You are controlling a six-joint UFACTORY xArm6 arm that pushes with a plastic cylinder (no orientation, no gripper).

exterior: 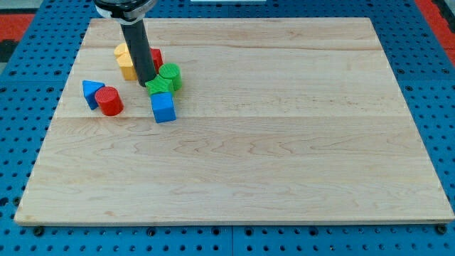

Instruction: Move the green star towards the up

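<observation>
The green star lies on the wooden board at the upper left, touching a green cylinder just above and to its right. My tip is the lower end of the dark rod, right at the star's left edge. A blue cube sits just below the star. A yellow block lies left of the rod, and a red block is partly hidden behind it.
A blue triangular block and a red cylinder sit together further left. The board's top edge is close above the cluster. A blue pegboard table surrounds the board.
</observation>
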